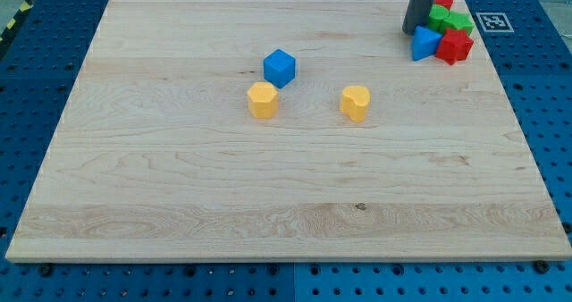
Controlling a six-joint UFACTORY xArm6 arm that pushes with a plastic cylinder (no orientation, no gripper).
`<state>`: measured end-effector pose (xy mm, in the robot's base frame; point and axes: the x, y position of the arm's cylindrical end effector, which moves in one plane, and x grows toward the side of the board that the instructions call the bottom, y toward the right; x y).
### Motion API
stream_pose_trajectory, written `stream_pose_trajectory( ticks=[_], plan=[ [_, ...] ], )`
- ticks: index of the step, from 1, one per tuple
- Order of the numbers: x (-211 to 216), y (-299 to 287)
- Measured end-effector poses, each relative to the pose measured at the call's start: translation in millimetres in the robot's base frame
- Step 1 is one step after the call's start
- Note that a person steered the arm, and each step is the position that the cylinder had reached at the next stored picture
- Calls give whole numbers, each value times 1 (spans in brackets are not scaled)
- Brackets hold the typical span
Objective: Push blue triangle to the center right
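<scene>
The blue triangle (425, 43) lies near the board's top right corner, touching a red block (455, 47) on its right. My tip (412, 30) stands at the triangle's upper left, touching or nearly touching it. Two green blocks (450, 20) sit just above the red block, and another red block (443, 0) lies above them, partly hidden by the rod.
A blue cube (279, 67) sits left of the board's middle. A yellow block (263, 99) lies just below it and a yellow heart-shaped block (355, 103) to its right. The wooden board (286, 213) rests on a blue pegboard. A fiducial marker (492, 21) lies off the top right corner.
</scene>
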<state>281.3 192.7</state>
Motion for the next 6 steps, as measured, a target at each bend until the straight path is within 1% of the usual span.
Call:
stream_pose_trajectory(
  ticks=[3,6],
  plan=[
    [53,9],
    [93,60]
  ],
)
